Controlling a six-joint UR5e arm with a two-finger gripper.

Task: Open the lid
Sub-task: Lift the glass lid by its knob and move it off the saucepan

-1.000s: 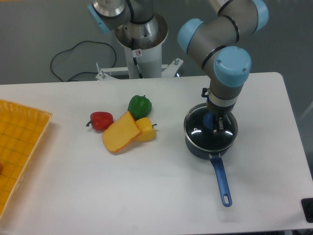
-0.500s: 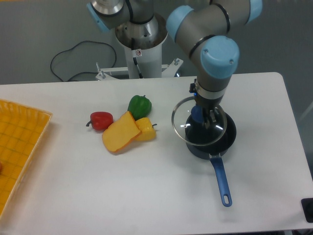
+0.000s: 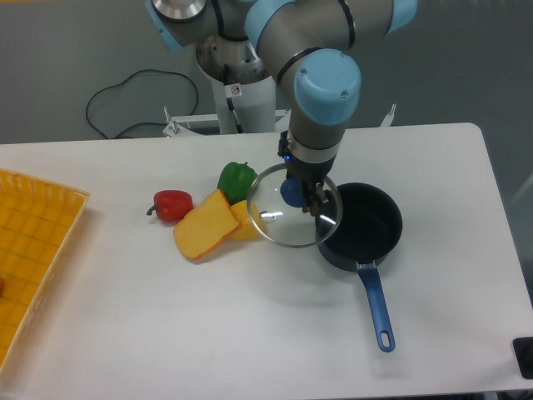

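The lid (image 3: 279, 227) is a clear glass disc with a thin metal rim and a blue knob (image 3: 291, 192). My gripper (image 3: 301, 196) is shut on the knob and holds the lid in the air, left of the dark saucepan (image 3: 363, 227). The lid's right edge overlaps the pan's left rim in this view. The pan is uncovered, its blue handle (image 3: 376, 307) pointing toward the front edge.
A green pepper (image 3: 236, 178), a red pepper (image 3: 172, 204), a yellow pepper (image 3: 247, 220) and an orange-yellow wedge (image 3: 204, 227) lie left of the lid. A yellow tray (image 3: 33, 250) sits at the far left. A cable lies behind the table.
The lid was on the saucepan one second ago. My gripper has lifted it by the knob and carried it left, off the pan and toward the peppers.
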